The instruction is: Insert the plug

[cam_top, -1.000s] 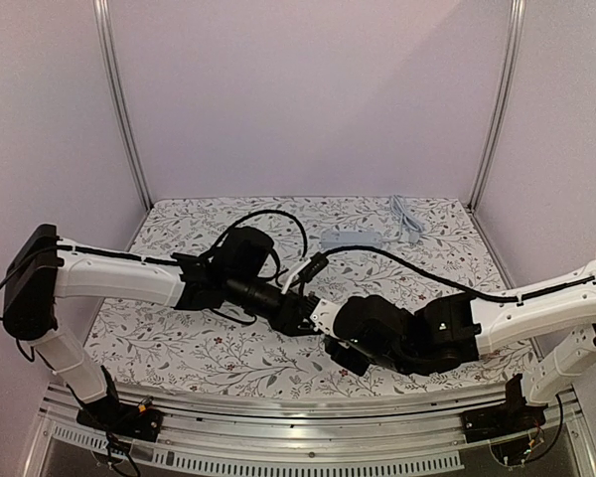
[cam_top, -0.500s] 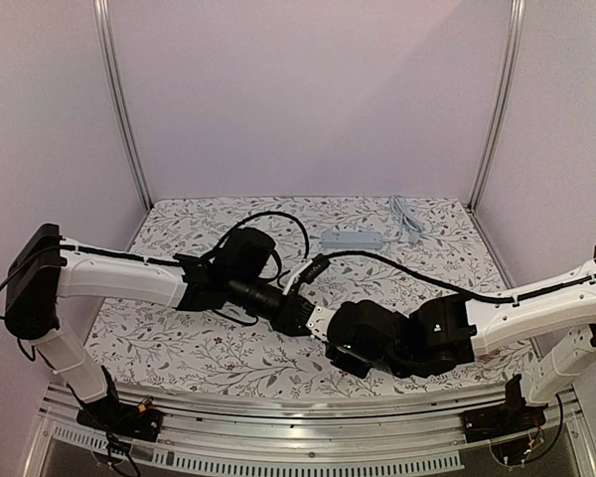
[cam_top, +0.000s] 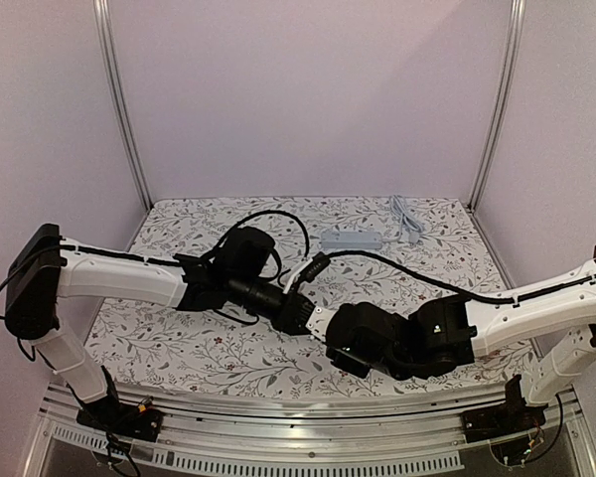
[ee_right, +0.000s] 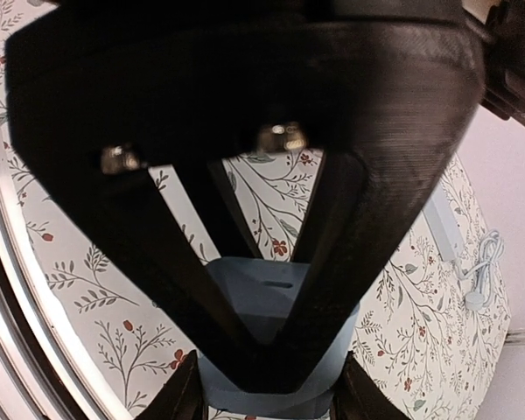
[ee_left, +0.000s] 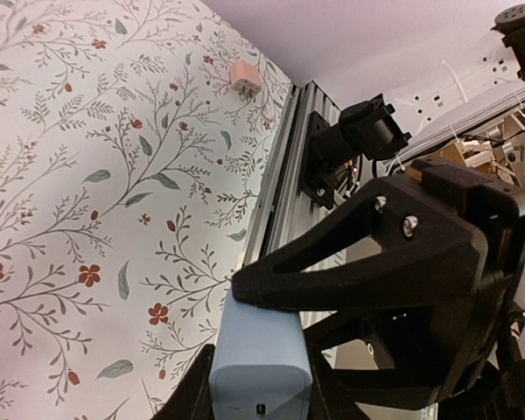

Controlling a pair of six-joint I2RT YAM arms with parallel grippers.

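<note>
Smooth pale-blue boxy plug, pinched by left gripper, right gripper opening around it, floral-print table

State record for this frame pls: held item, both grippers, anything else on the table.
held item: blue adapter, in left gripper
left gripper: shut on adapter
right gripper: opening around adapter
power strip: far side of table, untouched
white cable: right of power strip
pink plug: loose, near front edge

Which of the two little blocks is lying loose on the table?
The pink block, alone near the rail; the blue block is clamped in the left gripper.
</note>
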